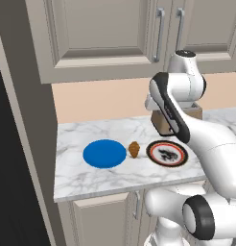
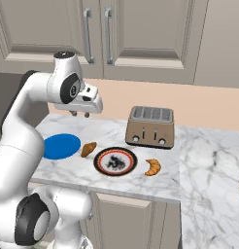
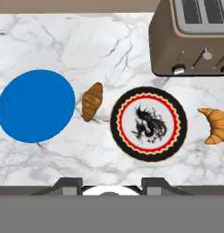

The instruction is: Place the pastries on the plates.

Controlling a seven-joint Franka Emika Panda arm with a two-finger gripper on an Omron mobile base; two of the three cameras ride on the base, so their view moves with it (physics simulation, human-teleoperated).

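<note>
Two plates lie on the marble counter: a plain blue plate [image 1: 104, 153] [image 2: 60, 146] [image 3: 36, 105] and a white plate with a dark centre pattern and red-black rim [image 1: 167, 153] [image 2: 115, 161] [image 3: 148, 124]. Between them rests a dark golden pastry [image 1: 134, 149] [image 2: 88, 149] [image 3: 92, 101], on the counter. A lighter, curved pastry [image 2: 152, 167] [image 3: 216, 125] lies on the counter on the patterned plate's other side. My gripper [image 2: 79, 115] [image 3: 112, 186] hangs high above the plates, open and holding nothing.
A tan metal toaster [image 2: 150, 127] [image 3: 191, 36] stands behind the patterned plate, near the wall. Upper cabinets with handles [image 2: 108, 34] hang above. The counter's left end [image 1: 56, 158] meets a tall cabinet side. More marble counter [image 2: 213, 165] stretches to the right.
</note>
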